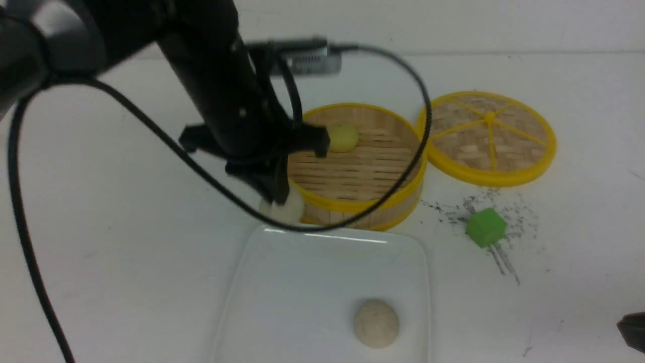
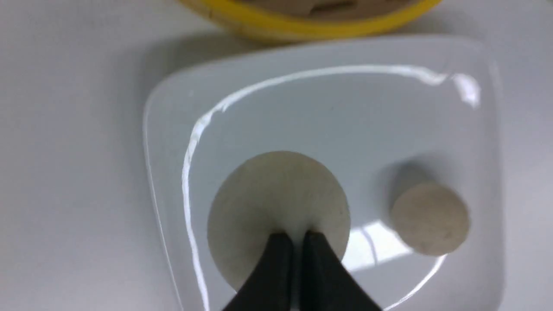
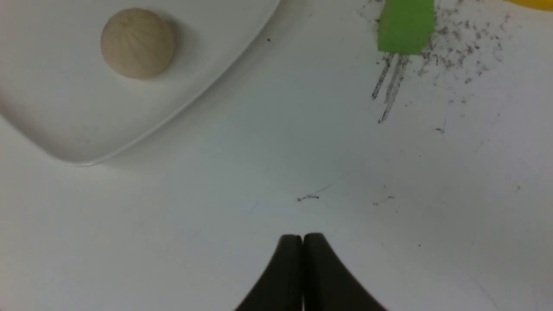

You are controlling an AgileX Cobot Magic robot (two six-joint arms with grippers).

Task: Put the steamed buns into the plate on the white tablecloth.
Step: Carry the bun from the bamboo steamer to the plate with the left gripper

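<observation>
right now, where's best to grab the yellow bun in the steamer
Pinch the yellow bun across its widest sides, coming straight down from above. It is a low dome sitting on the steamer floor near the far wall, so the rim probably blocks sideways approach.

No readable text, labels, brands or numbers visible.

White tablecloth (image 1: 101,227) — plate (image 1: 302,282), steamer basket (image 1: 352,212), lid (image 1: 489,136), green cube (image 1: 485,228).

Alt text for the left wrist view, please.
The left gripper, jaws nearly together, pinches an off-white bun above the white plate. A second bun lies on the plate, and the yellow rim of the steamer basket shows beyond it.
</observation>
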